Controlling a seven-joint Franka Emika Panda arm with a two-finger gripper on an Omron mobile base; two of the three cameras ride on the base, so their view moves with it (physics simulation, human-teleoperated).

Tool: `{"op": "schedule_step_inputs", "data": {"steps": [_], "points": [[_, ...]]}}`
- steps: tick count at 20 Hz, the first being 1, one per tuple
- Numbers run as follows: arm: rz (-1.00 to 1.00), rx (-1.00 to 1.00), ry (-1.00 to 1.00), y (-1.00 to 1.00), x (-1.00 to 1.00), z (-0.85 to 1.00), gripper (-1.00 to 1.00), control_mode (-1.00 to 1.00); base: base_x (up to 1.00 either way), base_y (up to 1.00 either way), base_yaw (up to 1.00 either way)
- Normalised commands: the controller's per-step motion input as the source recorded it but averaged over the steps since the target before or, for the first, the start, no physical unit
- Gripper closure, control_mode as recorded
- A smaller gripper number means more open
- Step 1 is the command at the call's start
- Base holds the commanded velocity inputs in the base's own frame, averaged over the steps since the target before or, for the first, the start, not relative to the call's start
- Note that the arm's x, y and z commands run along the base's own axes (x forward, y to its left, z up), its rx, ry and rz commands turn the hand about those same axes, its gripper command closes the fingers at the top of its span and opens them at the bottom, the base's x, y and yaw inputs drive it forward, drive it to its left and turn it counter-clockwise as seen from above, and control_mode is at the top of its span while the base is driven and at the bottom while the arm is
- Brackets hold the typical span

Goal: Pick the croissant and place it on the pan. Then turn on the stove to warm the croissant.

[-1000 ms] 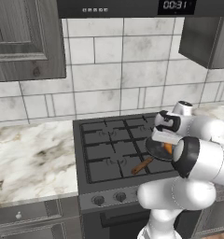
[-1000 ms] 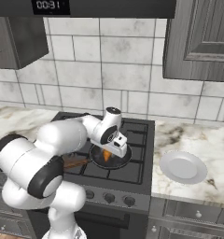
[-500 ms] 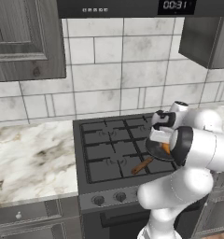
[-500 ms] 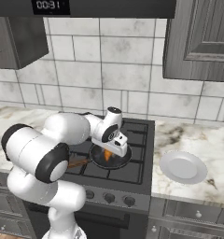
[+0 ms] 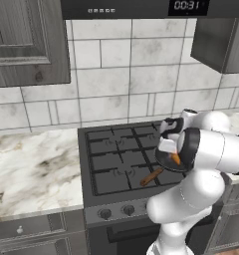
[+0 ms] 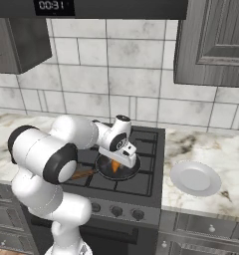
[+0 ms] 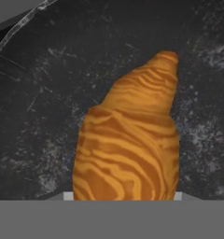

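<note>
You've got the gripper point(image 6: 115, 165) clamped on the croissant point(image 7: 130, 137) | croissant hangs just over the black pan point(image 6: 127, 173) | pan sits on the stove point(image 5: 114, 159) | white plate point(image 6: 195, 178) on the counter alongside

Orange croissant point(image 7: 128, 140) with darker brown stripes, speckled black pan point(image 7: 48, 102), white plate point(image 6: 195, 178), dark grey stove point(image 5: 116, 162)

Illumination is even and moderately bright in both base views, with no distinct source and only soft shadowing under the upper cabinets point(image 5: 27, 45). No glare on the marble bench point(image 5: 32, 174). Rendering is low in resolution, edges slightly soft. The hand view is dim; the croissant point(image 7: 130, 144) appears sharp at close range.
</note>
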Motion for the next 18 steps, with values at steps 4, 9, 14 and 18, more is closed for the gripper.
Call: {"op": "schedule_step_inputs", "data": {"steps": [4, 9, 14, 18], "points": [[0.0, 0.0, 0.01, 0.0, 0.16, -0.1, 1.0, -1.0, 0.0, 0.0, 0.0], [0.0, 0.0, 0.01, 0.0, 0.14, -0.09, 1.0, -1.0, 0.0, 0.0, 0.0], [0.0, 0.0, 0.0, 0.0, 0.06, -0.13, 1.0, -1.0, 0.0, 0.0, 0.0], [0.0, 0.0, 0.0, 0.0, 0.03, -0.18, 1.0, -1.0, 0.0, 0.0, 0.0]]}}
